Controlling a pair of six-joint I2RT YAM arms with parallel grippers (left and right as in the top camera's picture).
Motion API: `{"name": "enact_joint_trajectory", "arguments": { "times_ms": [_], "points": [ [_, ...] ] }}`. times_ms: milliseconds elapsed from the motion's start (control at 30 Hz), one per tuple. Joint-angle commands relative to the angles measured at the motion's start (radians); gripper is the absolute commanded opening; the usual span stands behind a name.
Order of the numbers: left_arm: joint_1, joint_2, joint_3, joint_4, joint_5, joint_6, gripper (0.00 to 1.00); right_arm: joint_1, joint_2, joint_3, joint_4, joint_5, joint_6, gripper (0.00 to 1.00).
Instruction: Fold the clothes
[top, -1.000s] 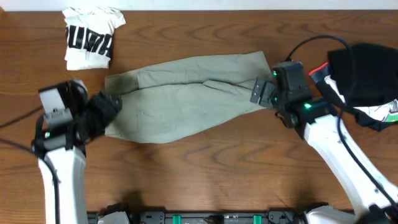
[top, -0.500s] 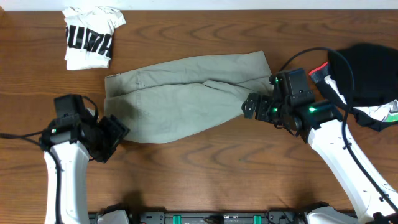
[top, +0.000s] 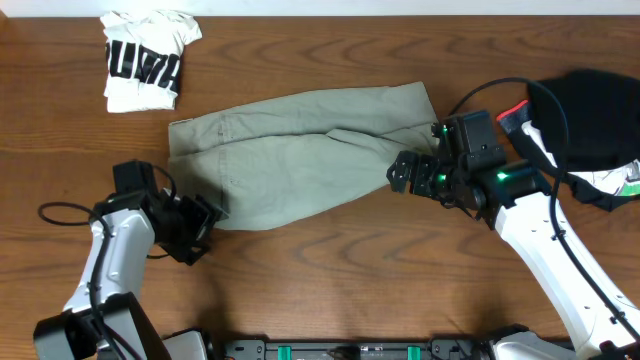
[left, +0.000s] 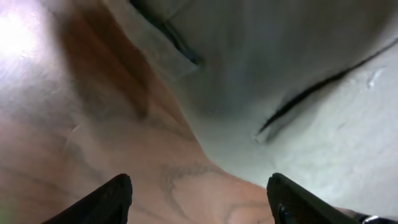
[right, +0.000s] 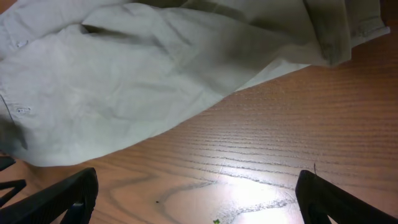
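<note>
Shorts: pale khaki, lying on the desk with the long side running left to right and the right end set higher than the left. A fold ridge runs across the middle of the cloth.

Left end effector: at the lower left corner of the shorts, over the wood just beside the cloth edge. The wrist view shows both fingers spread, with bare desk and the shorts' edge between them. Released, nothing clamped. Contact with the cloth cannot be determined.

Right end effector: at the right end of the shorts, along their lower edge. The wrist view shows the fingers spread wide, with bare wood below and the cloth beyond. Released, nothing grasped.

White printed tee: folded, above and left of the shorts, close to them with a narrow gap.

Black garment: right of the shorts, beyond the right arm, not touching them.
</note>
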Motion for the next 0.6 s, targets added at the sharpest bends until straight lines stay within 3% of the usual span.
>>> {"name": "enact_joint_trajectory", "arguments": {
  "times_ms": [0,233,433,500,567],
  "points": [
    [-0.001,0.006,-0.031,0.065,0.014,-0.026,0.72,-0.009,0.000,0.012,0.008,-0.004,0.005,0.99],
    [-0.001,0.029,-0.123,0.288,0.011,-0.141,0.72,-0.009,0.000,0.012,0.004,-0.005,0.005,0.99],
    [-0.001,0.040,-0.134,0.333,0.011,-0.140,0.72,-0.009,0.000,0.012,0.005,-0.004,0.005,0.99],
    [-0.001,0.040,-0.134,0.344,0.011,-0.140,0.67,-0.009,0.000,0.012,0.004,-0.004,0.005,0.99],
    [-0.001,0.039,-0.134,0.346,0.012,-0.140,0.56,-0.009,0.000,0.012,0.004,-0.004,0.005,0.99]
  ]
}}
